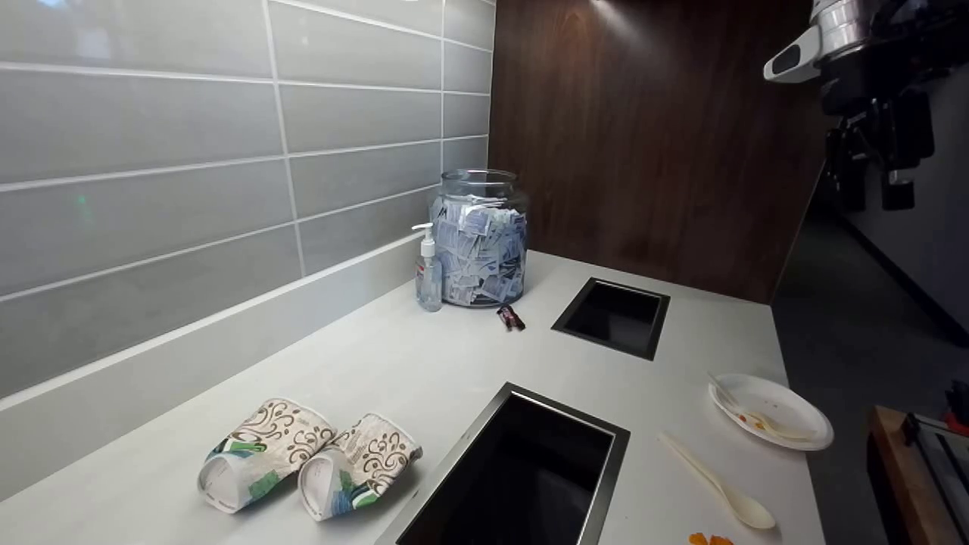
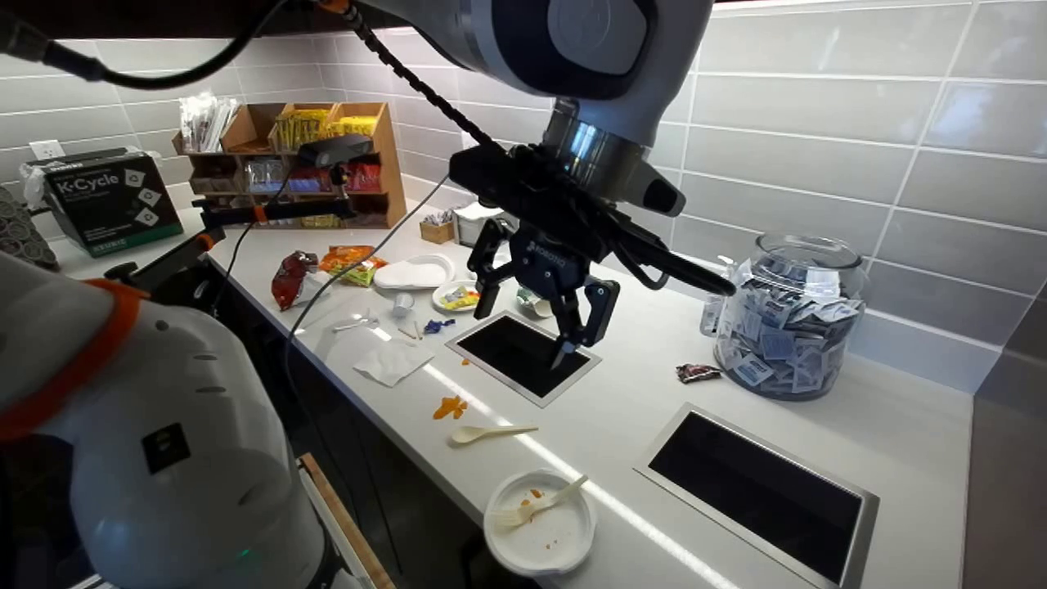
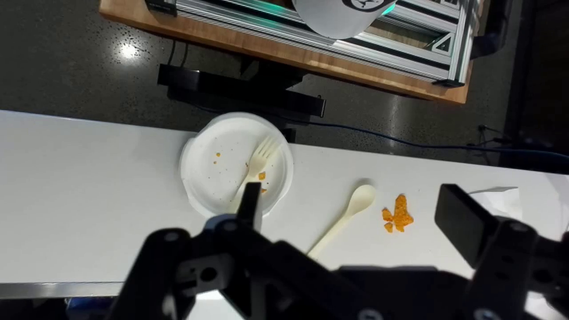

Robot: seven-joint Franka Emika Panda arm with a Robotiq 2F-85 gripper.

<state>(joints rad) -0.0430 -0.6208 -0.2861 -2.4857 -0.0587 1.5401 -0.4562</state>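
Note:
My gripper stands wide open above the white counter, nothing between its fingers; it also shows in both exterior views, as the gripper and the gripper. Below and between the jaws in the wrist view lie a cream spoon and broken orange chips. A white plate with a cream fork and crumbs sits at the counter's edge, partly hidden by one finger. An exterior view shows the spoon between the chips and the plate.
Two dark, metal-framed openings are set into the counter. Against the tiled wall stand a glass jar of packets and a pump bottle. Wrapped candy, crumpled paper cups, a napkin and snack bags lie about.

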